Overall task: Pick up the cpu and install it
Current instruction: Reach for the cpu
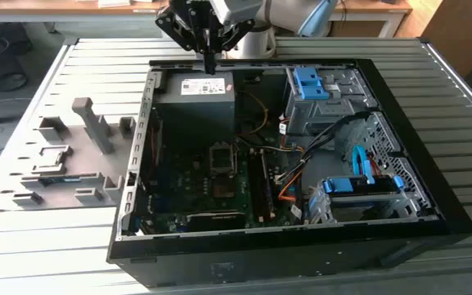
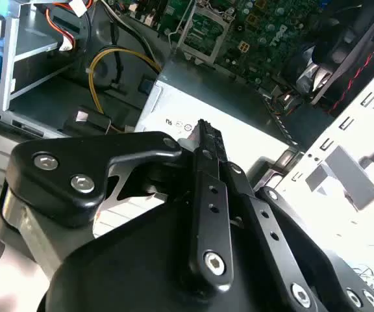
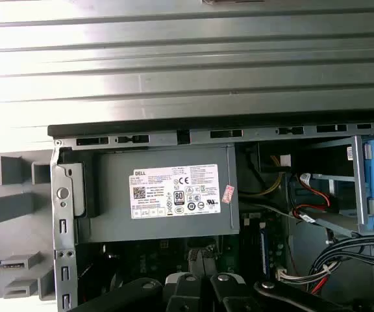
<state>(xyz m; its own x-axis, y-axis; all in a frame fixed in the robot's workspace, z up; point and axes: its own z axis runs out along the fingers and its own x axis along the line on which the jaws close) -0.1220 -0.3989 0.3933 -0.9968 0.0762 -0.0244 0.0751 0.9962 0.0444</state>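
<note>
1 gripper (image 1: 209, 70) above power supply (image 1: 193, 101)

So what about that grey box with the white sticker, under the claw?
It is a dull grey metal box with a white printed sticker on its upward face. It lies flat in a corner of the open computer case, against the case's walls, with yellow wires beside it. The claw hangs above it, shut.

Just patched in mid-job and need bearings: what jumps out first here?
The open black computer case lying flat on the slatted table dominates, with bright blue drive brackets on the exterior view's right. The gripper, shut, hangs over the grey power supply at the case's far end.
</note>
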